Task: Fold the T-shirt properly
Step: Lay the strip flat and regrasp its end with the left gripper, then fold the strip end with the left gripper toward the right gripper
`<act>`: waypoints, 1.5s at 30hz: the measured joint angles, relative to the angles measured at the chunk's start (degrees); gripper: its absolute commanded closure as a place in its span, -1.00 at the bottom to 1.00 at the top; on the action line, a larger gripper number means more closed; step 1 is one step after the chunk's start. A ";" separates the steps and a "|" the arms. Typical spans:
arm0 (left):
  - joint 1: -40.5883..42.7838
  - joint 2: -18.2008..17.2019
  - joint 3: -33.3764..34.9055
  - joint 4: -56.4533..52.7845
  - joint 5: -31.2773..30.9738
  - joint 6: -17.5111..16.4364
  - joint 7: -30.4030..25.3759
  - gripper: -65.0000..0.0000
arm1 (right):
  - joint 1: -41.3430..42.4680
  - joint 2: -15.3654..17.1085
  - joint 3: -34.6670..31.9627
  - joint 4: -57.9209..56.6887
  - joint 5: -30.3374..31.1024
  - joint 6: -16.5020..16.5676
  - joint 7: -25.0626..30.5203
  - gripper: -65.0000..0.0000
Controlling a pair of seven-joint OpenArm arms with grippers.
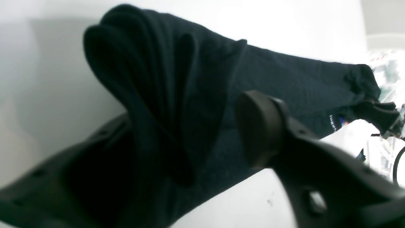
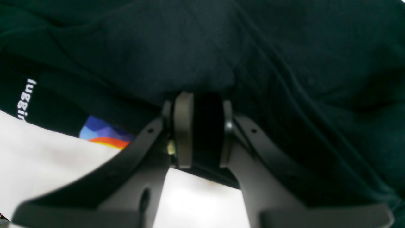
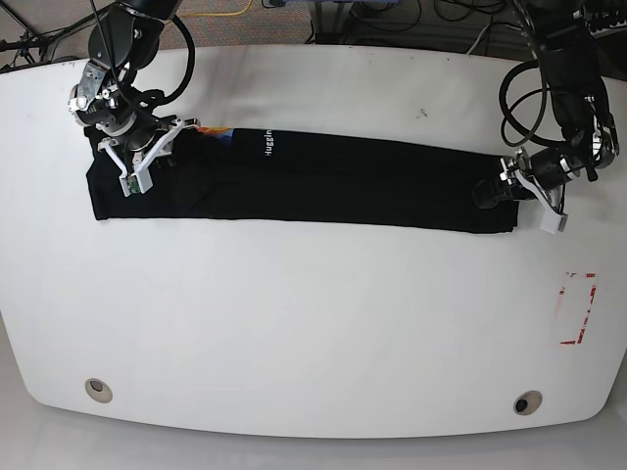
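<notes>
Black fingers of the left hand (image 1: 190, 152) fill the left wrist view, standing apart with a bunched fold of the T-shirt (image 1: 177, 95) draped between them; whether they actually pinch it is hard to tell through the blur. Across the cloth, the right hand (image 2: 199, 129) has its pads closed on a thick fold of the shirt's edge, near the white lettering (image 2: 27, 98) and a coloured patch (image 2: 106, 136). From the base view, the T-shirt lies as a long dark band stretched flat across the white counter (image 3: 313, 323), one hand at each end.
</notes>
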 measured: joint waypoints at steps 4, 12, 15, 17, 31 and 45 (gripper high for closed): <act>0.20 0.26 0.02 -0.44 1.64 0.20 -0.98 1.00 | -0.15 0.00 0.00 0.00 0.09 -0.02 0.02 0.66; 0.76 -0.44 0.70 0.24 1.53 0.22 -1.60 0.99 | -0.15 -0.02 0.00 0.00 0.09 -0.02 0.02 0.66; 1.18 -1.05 0.74 3.87 3.69 0.28 1.20 0.99 | -0.15 -0.02 0.00 0.00 0.11 -0.02 0.02 0.66; 1.86 -1.09 0.66 7.30 4.81 0.90 2.69 0.99 | -0.15 -0.02 0.00 0.00 0.11 -0.02 0.02 0.66; 6.19 0.22 4.17 33.46 4.63 0.85 10.56 0.97 | -0.17 -0.13 -0.02 0.00 0.09 0.00 0.02 0.66; 5.84 9.55 14.53 44.04 4.07 0.70 16.57 0.97 | -0.13 -0.33 -0.24 0.00 0.11 -0.02 0.02 0.66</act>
